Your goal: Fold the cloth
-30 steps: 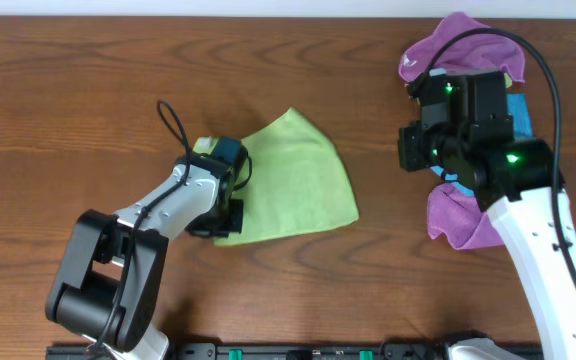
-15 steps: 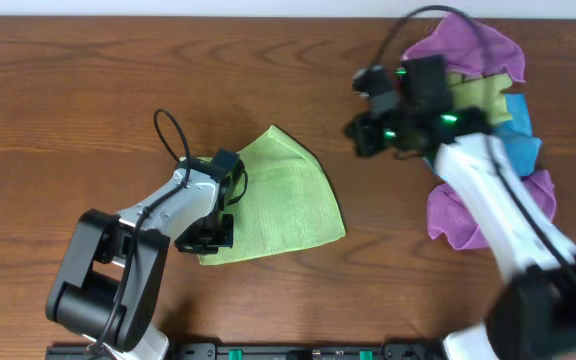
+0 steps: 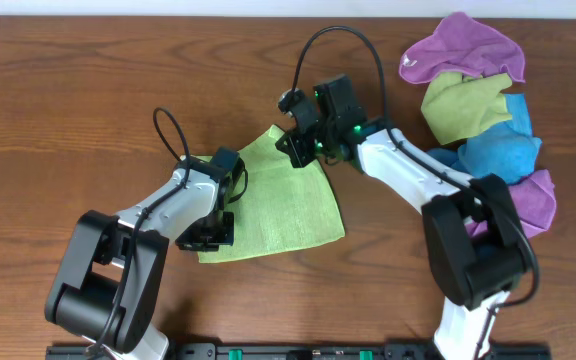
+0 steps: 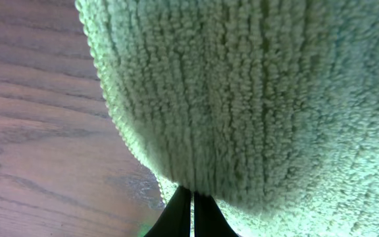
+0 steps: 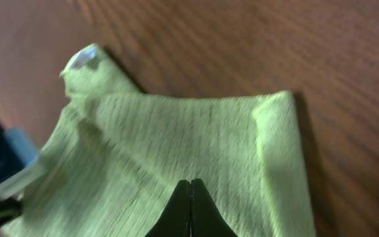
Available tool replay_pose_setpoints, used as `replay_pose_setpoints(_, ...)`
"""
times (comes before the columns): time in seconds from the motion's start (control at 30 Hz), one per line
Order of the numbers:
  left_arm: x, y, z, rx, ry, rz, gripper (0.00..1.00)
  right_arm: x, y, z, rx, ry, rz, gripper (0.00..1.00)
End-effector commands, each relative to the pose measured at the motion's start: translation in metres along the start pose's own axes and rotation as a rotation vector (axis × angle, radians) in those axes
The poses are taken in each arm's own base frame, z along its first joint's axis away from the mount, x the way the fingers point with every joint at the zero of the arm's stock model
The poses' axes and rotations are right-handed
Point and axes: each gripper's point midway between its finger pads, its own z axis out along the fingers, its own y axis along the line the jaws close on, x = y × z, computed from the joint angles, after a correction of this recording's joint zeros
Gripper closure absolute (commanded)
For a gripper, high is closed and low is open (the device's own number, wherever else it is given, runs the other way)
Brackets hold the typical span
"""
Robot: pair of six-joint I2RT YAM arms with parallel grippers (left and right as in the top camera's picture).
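Note:
The lime-green cloth (image 3: 288,205) lies on the wooden table, partly folded, with a corner pointing to the back. It fills most of the left wrist view (image 4: 255,92) and lies under the fingers in the right wrist view (image 5: 176,138). My left gripper (image 3: 215,230) is at the cloth's left edge. Its fingers (image 4: 191,197) are shut on that edge under a hanging fold. My right gripper (image 3: 298,148) hovers over the cloth's back corner. Its fingers (image 5: 191,184) are shut and hold nothing.
A pile of other cloths lies at the back right: purple (image 3: 458,50), olive-green (image 3: 468,100), blue (image 3: 498,150) and another purple (image 3: 533,195). The left arm's cable (image 3: 168,130) loops beside the cloth. Bare wood shows to the left (image 4: 38,131).
My right arm has swung left from over the pile of cloths to the lime-green cloth's back corner. The left gripper first dragged the cloth slightly left and forward, then held still.

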Motion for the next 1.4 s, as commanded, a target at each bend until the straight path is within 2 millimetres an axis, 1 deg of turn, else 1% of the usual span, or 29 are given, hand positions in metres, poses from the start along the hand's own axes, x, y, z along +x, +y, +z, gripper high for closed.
replay_pose_setpoints(0.0, -0.010, -0.004, 0.003, 0.013, -0.027, -0.018, 0.94, -0.010, -0.006, 0.004, 0.034, -0.040, 0.009, 0.98)
replay_pose_setpoints(0.1, -0.011, -0.005, 0.003, 0.016, -0.034, -0.019, 0.94, -0.018, -0.015, 0.007, 0.081, -0.076, -0.011, 0.99)
replay_pose_setpoints(0.2, -0.013, -0.006, 0.003, 0.019, -0.039, -0.019, 0.94, -0.017, -0.021, 0.015, 0.097, -0.082, -0.015, 0.98)
replay_pose_setpoints(0.33, -0.014, -0.006, 0.003, 0.021, -0.043, -0.020, 0.94, 0.000, -0.022, 0.031, 0.084, -0.035, 0.002, 0.98)
replay_pose_setpoints(0.4, -0.014, -0.006, 0.003, 0.021, -0.043, -0.020, 0.94, 0.009, -0.020, 0.041, 0.077, -0.012, 0.004, 0.98)
replay_pose_setpoints(0.5, -0.013, -0.006, 0.003, 0.021, -0.042, -0.020, 0.94, 0.014, -0.021, 0.047, 0.088, 0.001, 0.004, 0.99)
replay_pose_setpoints(0.57, -0.013, -0.007, 0.003, 0.025, -0.041, -0.020, 0.94, 0.014, -0.029, 0.047, 0.136, 0.001, 0.003, 0.98)
replay_pose_setpoints(0.67, -0.013, -0.007, 0.003, 0.027, -0.040, -0.020, 0.94, 0.015, -0.047, 0.044, 0.234, -0.001, 0.006, 0.98)
replay_pose_setpoints(0.7, -0.013, -0.007, 0.003, 0.027, -0.040, -0.020, 0.94, 0.016, -0.049, 0.044, 0.239, 0.001, 0.009, 0.99)
replay_pose_setpoints(0.83, -0.013, -0.007, 0.003, 0.027, -0.040, -0.020, 0.94, 0.024, -0.056, 0.049, 0.251, 0.020, 0.020, 0.98)
replay_pose_setpoints(0.93, -0.013, -0.007, 0.003, 0.027, -0.040, -0.020, 0.94, 0.034, -0.075, 0.050, 0.347, 0.037, 0.063, 0.98)
replay_pose_setpoints(1.0, -0.013, -0.007, 0.003, 0.027, -0.039, -0.019, 0.94, 0.039, -0.089, 0.047, 0.417, 0.046, 0.090, 0.99)
replay_pose_setpoints(1.07, -0.013, -0.007, 0.003, 0.027, -0.039, -0.019, 0.94, 0.047, -0.110, 0.037, 0.498, 0.058, 0.150, 0.98)
replay_pose_setpoints(1.13, -0.013, -0.007, 0.003, 0.027, -0.039, -0.019, 0.94, 0.051, -0.125, 0.028, 0.543, 0.063, 0.193, 0.99)
replay_pose_setpoints(1.27, -0.013, -0.007, 0.003, 0.026, -0.040, -0.019, 0.94, 0.066, -0.153, 0.008, 0.598, 0.080, 0.323, 0.99)
replay_pose_setpoints(1.37, -0.014, -0.007, 0.003, 0.028, -0.043, -0.019, 0.94, 0.075, -0.168, -0.003, 0.614, 0.095, 0.384, 0.98)
